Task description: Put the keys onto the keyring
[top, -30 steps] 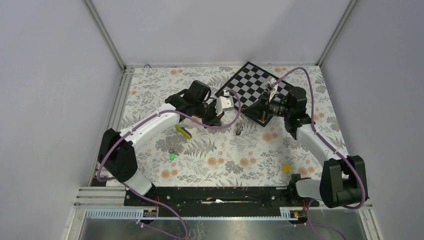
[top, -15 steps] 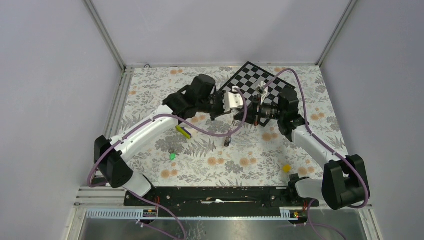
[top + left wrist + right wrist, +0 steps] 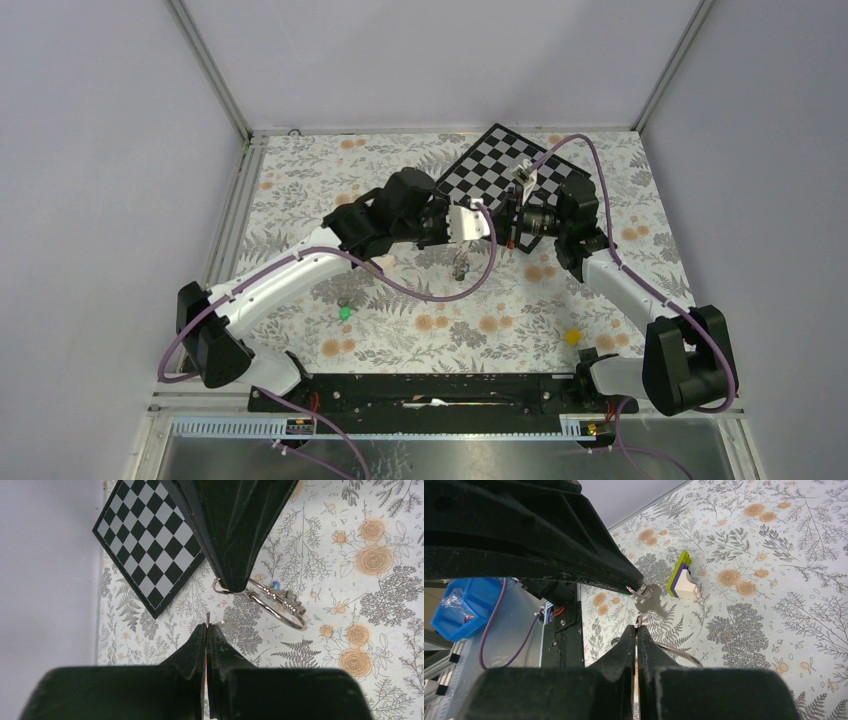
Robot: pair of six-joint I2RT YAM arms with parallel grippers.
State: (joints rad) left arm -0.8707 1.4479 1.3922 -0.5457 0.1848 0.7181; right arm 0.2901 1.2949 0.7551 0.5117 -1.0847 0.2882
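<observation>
Shows right end effector (image 3: 636, 630) clamped on the keyring (image 3: 303, 621) above the table (image 3: 300, 180), left end effector (image 3: 206, 630) pinched shut opposite, green key (image 3: 345, 312) lying on table.

thin silver keyring (image 3: 287, 623), held up clear of the surface (image 3: 500, 300) by one edge, tilted; bears a small blue-headed key (image 3: 276, 585) on its wire. green-headed key (image 3: 345, 312) flat on the surface, well apart.
</observation>
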